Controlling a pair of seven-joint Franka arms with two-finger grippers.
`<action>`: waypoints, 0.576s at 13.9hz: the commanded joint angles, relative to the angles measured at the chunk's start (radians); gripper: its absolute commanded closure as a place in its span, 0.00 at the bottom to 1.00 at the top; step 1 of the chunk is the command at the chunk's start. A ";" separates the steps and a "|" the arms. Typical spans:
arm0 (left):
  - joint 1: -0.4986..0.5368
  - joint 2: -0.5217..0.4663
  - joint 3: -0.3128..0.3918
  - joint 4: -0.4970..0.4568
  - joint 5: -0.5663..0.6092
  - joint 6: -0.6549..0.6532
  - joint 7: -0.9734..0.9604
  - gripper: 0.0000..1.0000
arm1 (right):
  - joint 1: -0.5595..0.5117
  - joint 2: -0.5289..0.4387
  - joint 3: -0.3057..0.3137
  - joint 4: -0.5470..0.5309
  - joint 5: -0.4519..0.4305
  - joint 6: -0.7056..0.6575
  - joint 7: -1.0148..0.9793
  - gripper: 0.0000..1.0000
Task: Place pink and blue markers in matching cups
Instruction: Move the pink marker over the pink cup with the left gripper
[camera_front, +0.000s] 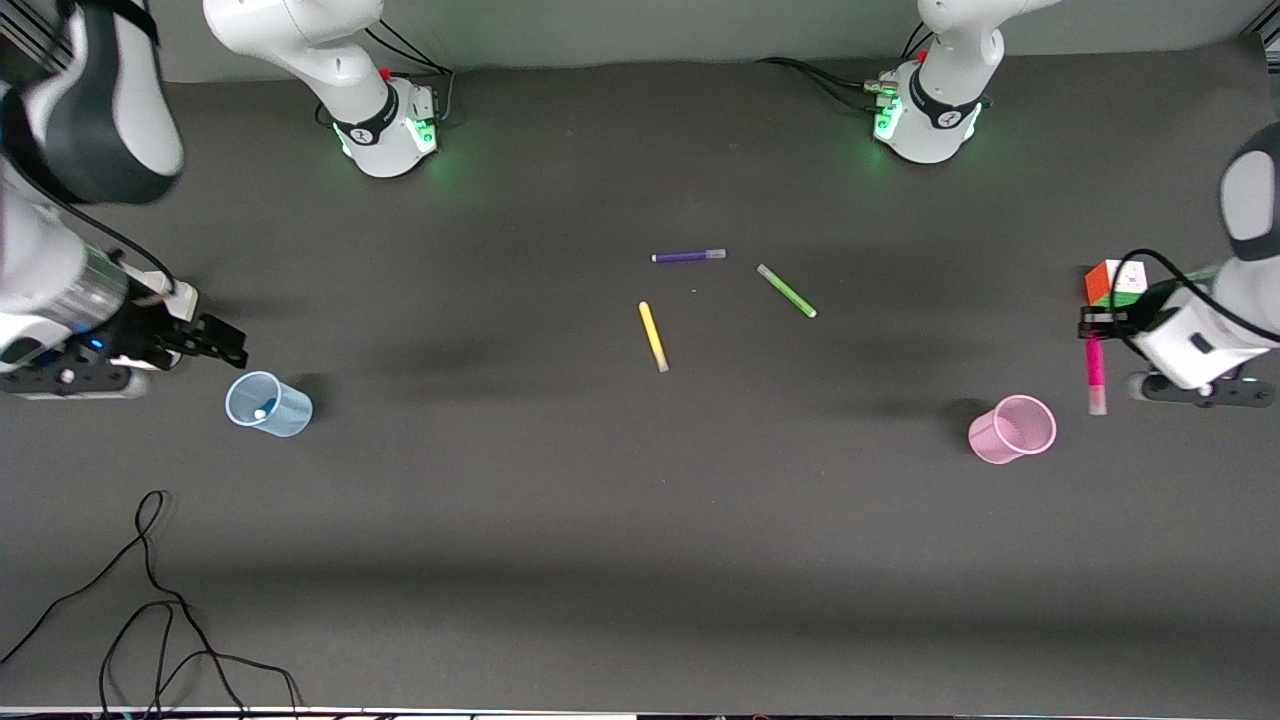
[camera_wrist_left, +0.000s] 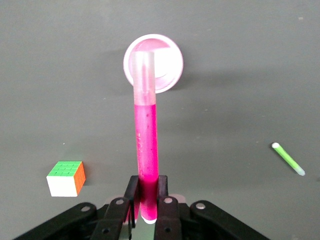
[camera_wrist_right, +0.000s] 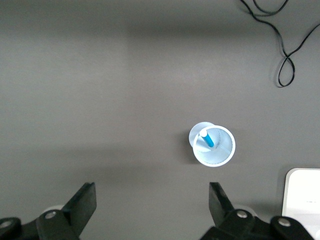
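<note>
Though mostly hidden, blue marker cupped.

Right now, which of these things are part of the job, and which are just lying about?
Job: pink marker held in left gripper; pink cup; blue marker standing in blue cup.

Lying about: yellow marker, green marker, purple marker, puzzle cube, cable.

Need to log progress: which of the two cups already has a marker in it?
The blue cup, at the right arm's end: the blue marker stands inside it. The pink cup is empty; its pink marker is in the left gripper.
</note>
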 joint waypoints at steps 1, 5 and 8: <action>-0.019 0.067 -0.009 0.042 0.039 -0.031 -0.022 1.00 | -0.003 -0.003 -0.001 0.062 0.028 -0.056 -0.026 0.00; -0.053 0.221 -0.010 0.177 0.094 -0.157 -0.064 1.00 | -0.004 0.002 0.012 0.050 0.029 -0.052 -0.024 0.00; -0.090 0.343 -0.009 0.267 0.124 -0.214 -0.099 1.00 | -0.003 0.016 0.010 0.047 0.029 -0.052 -0.015 0.00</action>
